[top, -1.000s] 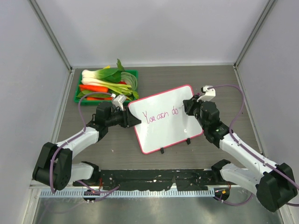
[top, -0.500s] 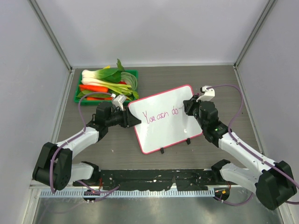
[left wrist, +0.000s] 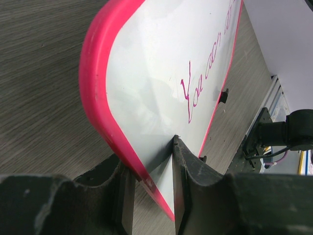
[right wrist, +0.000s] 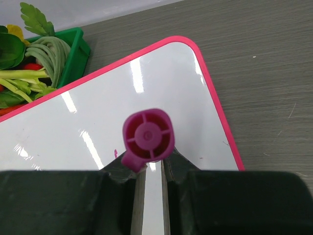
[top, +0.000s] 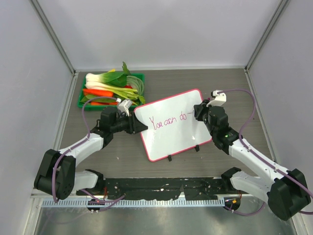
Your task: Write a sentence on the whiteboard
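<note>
Just one whiteboard (top: pixel 171 137) — one marker (right wrist: pixel 148 134).

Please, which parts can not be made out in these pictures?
- Tip of the marker: right wrist view, hidden behind its own purple end.
- The sentence after "do": top view, covered by the right hand.
- The green tray: right wrist view, cut off by the left edge.

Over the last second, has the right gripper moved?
Yes, slightly: the right gripper, holding the marker, slid rightward along the whiteboard, farther from the green tray.
</note>
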Available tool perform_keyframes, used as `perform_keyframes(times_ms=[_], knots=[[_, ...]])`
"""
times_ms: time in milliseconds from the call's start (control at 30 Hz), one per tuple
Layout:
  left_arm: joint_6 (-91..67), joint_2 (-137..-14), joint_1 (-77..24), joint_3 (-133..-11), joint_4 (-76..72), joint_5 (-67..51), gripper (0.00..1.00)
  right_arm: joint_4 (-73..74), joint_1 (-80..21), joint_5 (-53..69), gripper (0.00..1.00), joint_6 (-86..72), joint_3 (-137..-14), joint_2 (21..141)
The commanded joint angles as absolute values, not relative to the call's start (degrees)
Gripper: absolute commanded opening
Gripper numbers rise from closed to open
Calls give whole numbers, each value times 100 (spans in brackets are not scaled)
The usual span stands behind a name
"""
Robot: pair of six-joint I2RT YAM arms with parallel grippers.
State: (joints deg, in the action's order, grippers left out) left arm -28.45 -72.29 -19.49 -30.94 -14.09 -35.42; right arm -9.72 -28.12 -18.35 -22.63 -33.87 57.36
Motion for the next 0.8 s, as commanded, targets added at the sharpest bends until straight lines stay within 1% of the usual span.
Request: perform_keyframes(times_ms=[0, 200, 467, 767], knots=[[-1784, -7436, -1881, -2918, -1072, -2259, 0, -1142, -2795, -1899, 0, -2189, -3507, 5573], [-1784, -7435, -1881, -2918, -1072, -2259, 0, -1265, -2786, -1802, 1, -2206, -3577, 5484], [-1784, -7427, -1881, -2909, -1072, -2259, 0, -1354, -2804, -1758, 1, -2259, -3648, 5722], [-1784, -7418, -1890, -2909, -1081, -2268, 0, -1485, -2804, -1925, 1, -2364, -3568, 5730]])
